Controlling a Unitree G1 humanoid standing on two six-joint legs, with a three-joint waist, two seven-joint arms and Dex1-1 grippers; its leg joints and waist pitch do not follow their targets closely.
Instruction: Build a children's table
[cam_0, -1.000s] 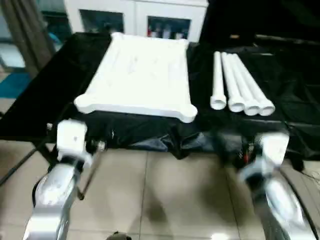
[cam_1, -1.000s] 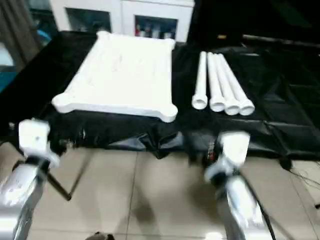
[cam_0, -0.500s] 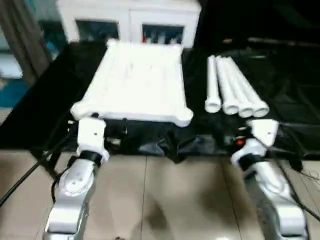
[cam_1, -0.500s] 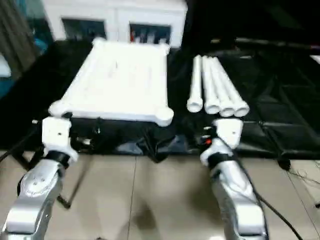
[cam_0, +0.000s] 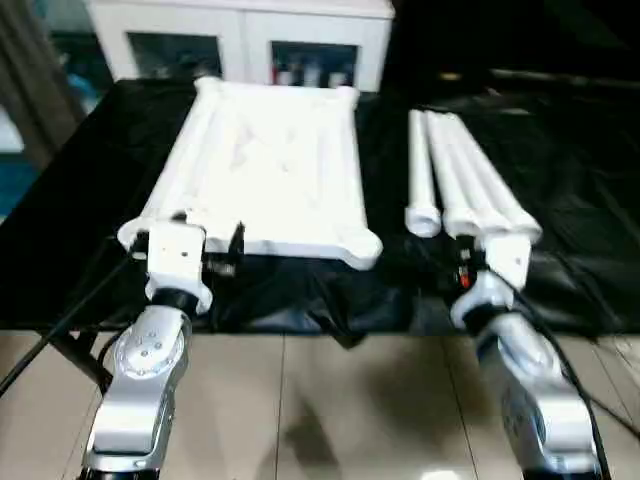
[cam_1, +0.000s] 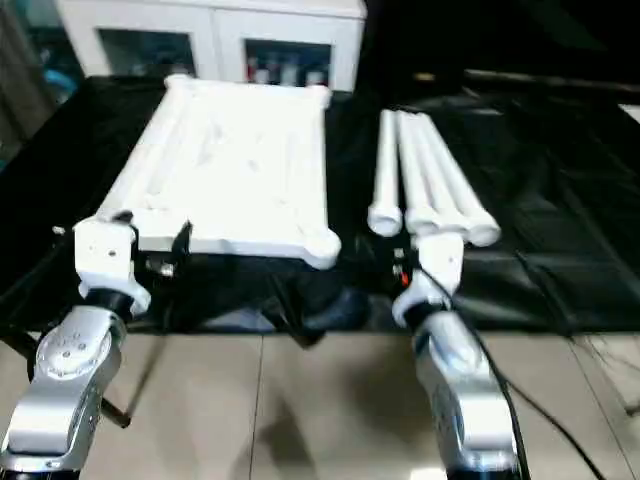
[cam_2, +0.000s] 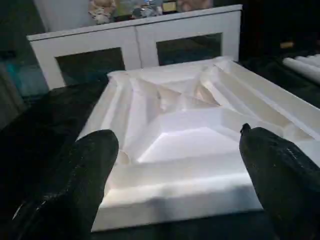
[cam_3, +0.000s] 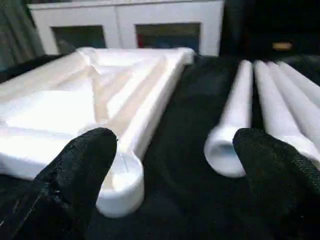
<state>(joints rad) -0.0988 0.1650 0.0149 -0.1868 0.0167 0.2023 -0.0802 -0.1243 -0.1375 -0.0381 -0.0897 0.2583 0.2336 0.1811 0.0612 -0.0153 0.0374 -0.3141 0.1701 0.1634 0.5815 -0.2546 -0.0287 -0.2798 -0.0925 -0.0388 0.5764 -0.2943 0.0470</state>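
Both arms came forward to the table edge. Left gripper (cam_2: 175, 170) and right gripper (cam_3: 175, 165) spread wide, empty. I'd center on the nearest leg (cam_3: 235, 135) before closing, tabletop (cam_0: 270, 170) undisturbed.

White tabletop (cam_0: 275, 170) and legs (cam_0: 465, 185) on black cloth (cam_0: 580, 200).

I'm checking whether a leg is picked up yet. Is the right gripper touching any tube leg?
Apart. In the right wrist view the right gripper stands open, and one fingertip shows in front of the end of the nearest tube leg.
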